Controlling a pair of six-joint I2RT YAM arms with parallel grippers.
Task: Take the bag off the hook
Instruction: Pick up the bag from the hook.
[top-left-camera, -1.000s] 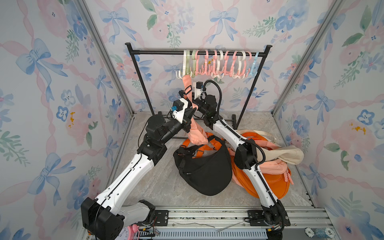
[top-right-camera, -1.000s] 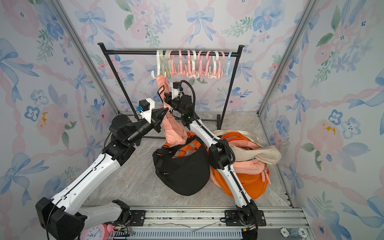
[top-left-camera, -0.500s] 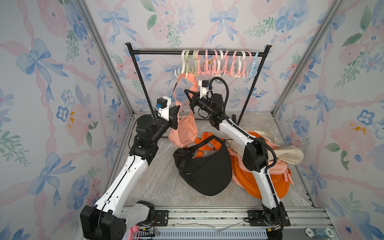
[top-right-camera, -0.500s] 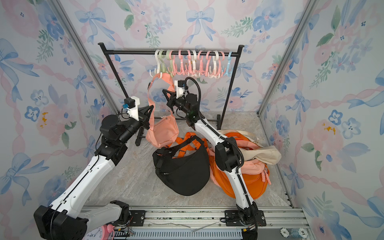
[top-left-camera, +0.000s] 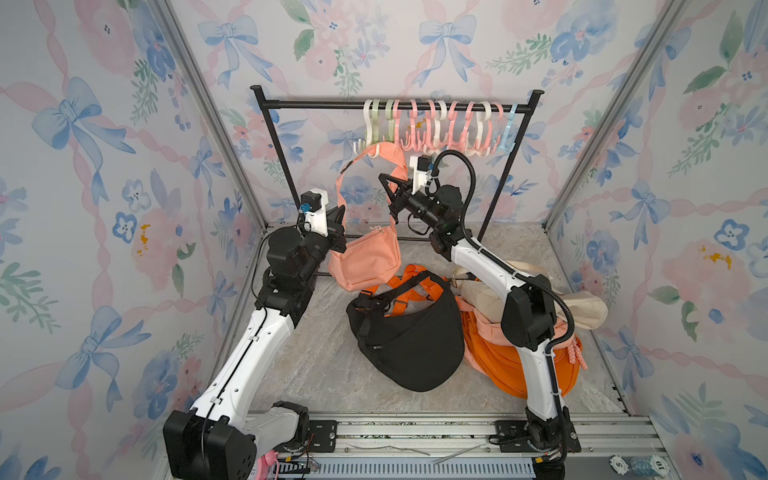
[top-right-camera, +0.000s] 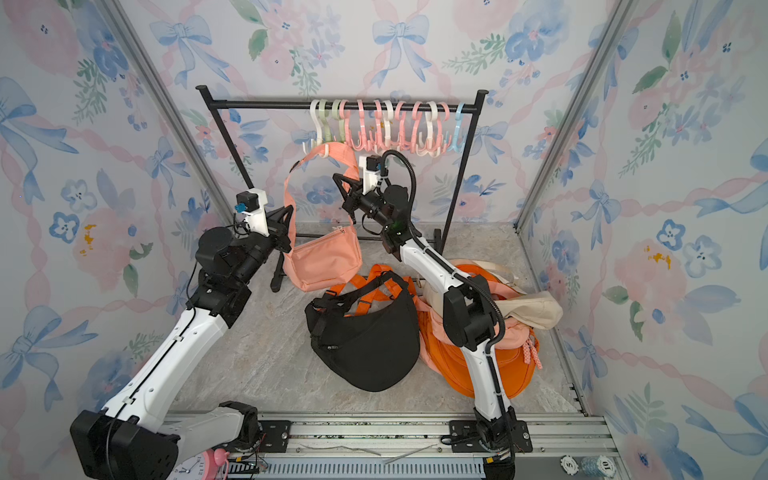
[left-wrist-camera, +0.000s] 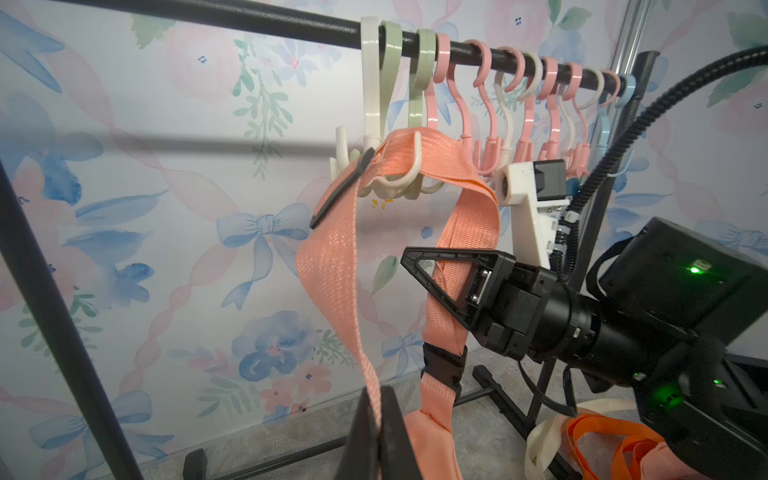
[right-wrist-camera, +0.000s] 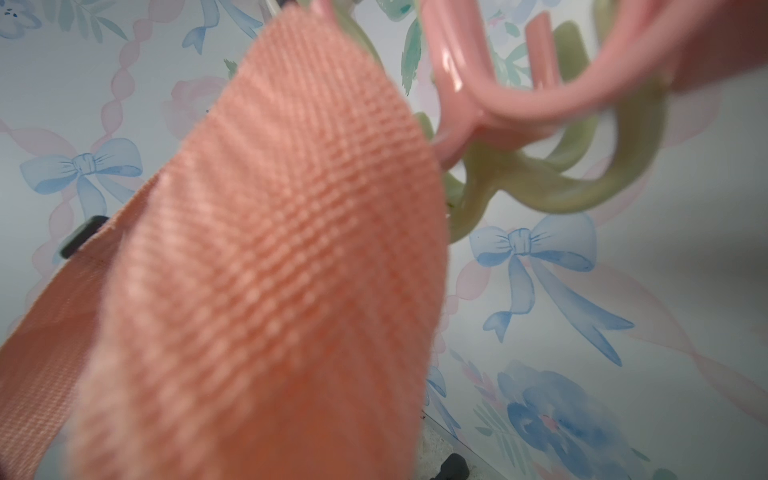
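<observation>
While the pink bag (top-left-camera: 365, 259) is hung by its strap (left-wrist-camera: 332, 257) on the white hook (left-wrist-camera: 371, 83) at the end of the row on the black rail (top-left-camera: 316, 107), one side of the strap is pinched tight by the left jaws and the other side by the right jaws.

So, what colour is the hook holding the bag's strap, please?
The hook is cream white, clearest in the left wrist view.

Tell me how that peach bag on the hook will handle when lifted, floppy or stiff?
Probably floppy: its strap folds and twists over the cream hook. The peach bag looks light, its soft body creased and slack. Hung from one strap, it may swing once freed.
</observation>
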